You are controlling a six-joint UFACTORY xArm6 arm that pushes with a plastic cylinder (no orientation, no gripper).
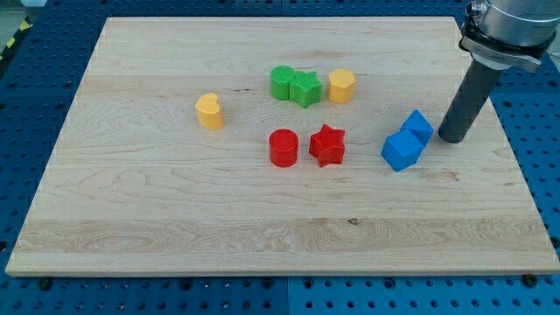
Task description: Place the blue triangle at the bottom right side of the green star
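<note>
The green star [305, 88] lies at the view's upper middle, touching a green round block [282, 82] on its left. Two blue blocks sit touching at the view's right: the upper one [418, 127] and a lower one [402, 150]; which is the triangle is hard to tell, the upper looks more wedge-shaped. My tip [451, 138] stands just right of the upper blue block, close to it with a small gap. The blue blocks lie right of and below the green star.
A yellow block [341, 86] stands just right of the green star. A red cylinder [283, 148] and a red star [328, 144] sit at the middle. A yellow block [209, 111] lies at the left. The wooden board [131, 219] ends near my tip on the right.
</note>
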